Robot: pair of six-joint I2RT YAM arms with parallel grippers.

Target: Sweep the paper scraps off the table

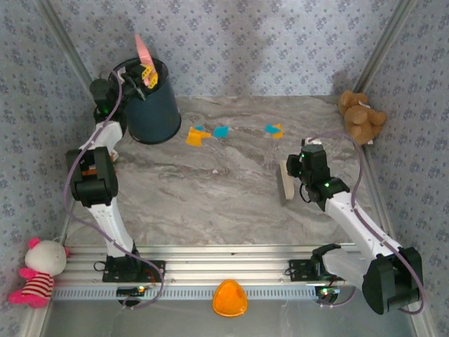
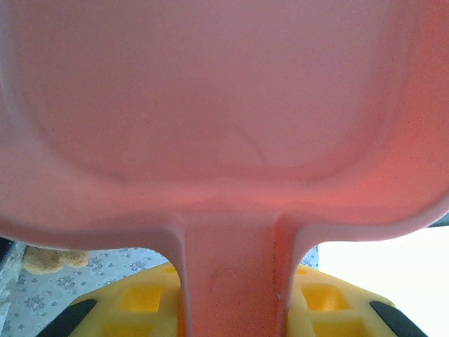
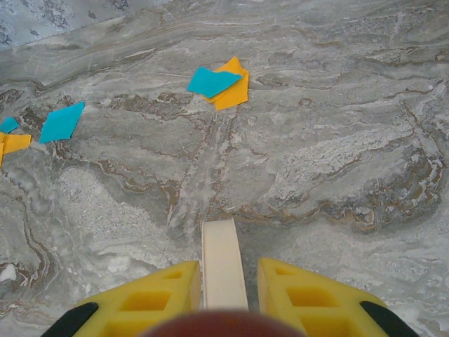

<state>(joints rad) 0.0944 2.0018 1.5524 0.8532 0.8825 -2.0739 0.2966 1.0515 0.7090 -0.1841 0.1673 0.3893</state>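
Our left claw point(image 2: 231, 305) grips the dustpan point(image 2: 224, 105) over the bin point(image 1: 151, 109), and our right claw point(image 3: 224, 295) grips the sweeper point(image 3: 223, 256); scraps point(image 1: 198, 135) lie unswept.

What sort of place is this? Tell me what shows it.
Probably a robot test booth: floral wallpaper walls close around a marble-look table, a left arm and right arm bolted to a metal rail, a corner teddy bear.

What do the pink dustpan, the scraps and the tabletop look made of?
The pink dustpan: likely moulded plastic, matte, smooth rounded walls. The paper scraps: thin flat paper or card, crisp cut edges. The table: marble-look grey-beige veining; stone or printed laminate, cannot tell.
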